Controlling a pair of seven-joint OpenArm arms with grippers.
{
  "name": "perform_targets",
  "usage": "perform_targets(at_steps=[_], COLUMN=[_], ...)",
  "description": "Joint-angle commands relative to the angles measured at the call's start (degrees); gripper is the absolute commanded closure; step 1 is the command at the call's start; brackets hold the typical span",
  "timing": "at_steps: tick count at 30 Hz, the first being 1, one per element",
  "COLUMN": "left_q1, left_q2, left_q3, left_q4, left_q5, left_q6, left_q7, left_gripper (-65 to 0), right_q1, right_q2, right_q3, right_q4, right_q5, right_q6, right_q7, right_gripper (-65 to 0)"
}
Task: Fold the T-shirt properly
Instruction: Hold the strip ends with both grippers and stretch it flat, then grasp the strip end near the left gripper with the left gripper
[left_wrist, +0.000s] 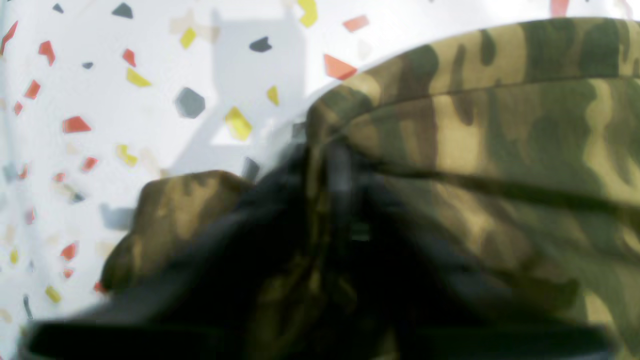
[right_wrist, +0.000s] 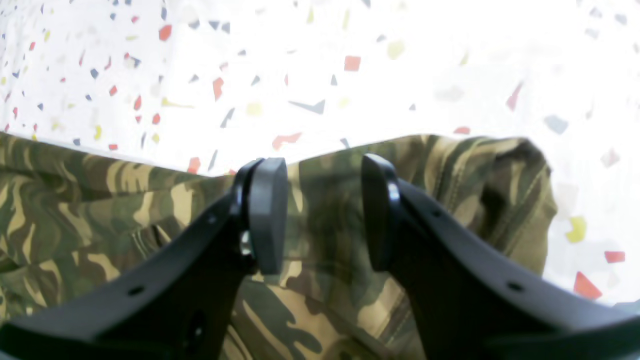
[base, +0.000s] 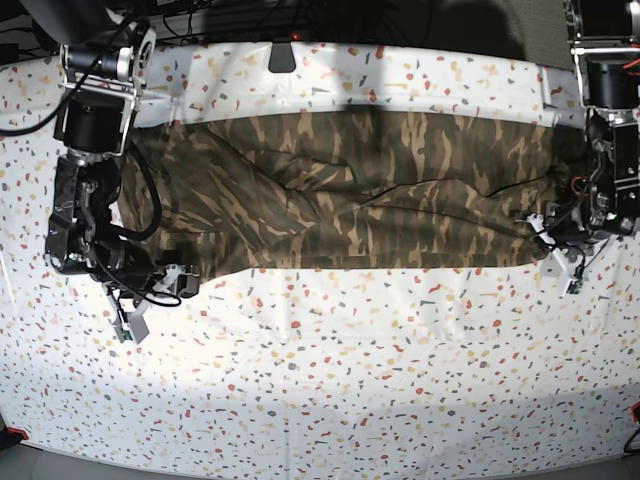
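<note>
T-shirt (base: 350, 195) stretched between both; left hand (left_wrist: 340, 200) clamped on bunched edge, right hand (right_wrist: 320, 215) open just over cloth.

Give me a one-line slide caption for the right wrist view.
Right gripper, jaws open, poised over the folded edge of the camouflage T-shirt on the speckled white table.

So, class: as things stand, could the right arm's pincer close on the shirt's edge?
Probably yes. The right pincer stands open directly over the T-shirt, near its edge by the speckled table. Nothing lies between pads and cloth, though whether they touch it is unclear.
</note>
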Motion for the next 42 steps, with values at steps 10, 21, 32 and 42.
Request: perform_targets(at_steps=[10, 21, 32, 42], left_q1=[-4.2, -4.0, -4.0, -4.0], left_q2=[-0.7, -12.3, -20.2, -23.1], left_q3=[0.1, 0.1, 0.1, 0.1], left_q4=[7.1, 19.5, 11.8, -12.3], left_q5=[0.2, 0.3, -18.3, -34.9], left_q6=[1.1, 3.1, 1.5, -11.2], left_q7=[5.0, 1.0, 9.7, 8.0], left_gripper=[-28.0, -28.0, -28.6, -28.6], right_q1=[1.6, 1.6, -0.6, -15.3], right_q2=[0.8, 0.8, 1.3, 1.3], right_q3=[0.1, 0.1, 0.2, 0.2], right_q4=[0.9, 0.9, 12.7, 30.1], right_q5=[1.1, 1.2, 24.0, 21.5], right_q6=[0.3, 0.3, 0.3, 0.3], right_q7=[1.0, 0.1, -10.4, -9.4], right_gripper=[-25.4, -25.4, -25.4, -25.4])
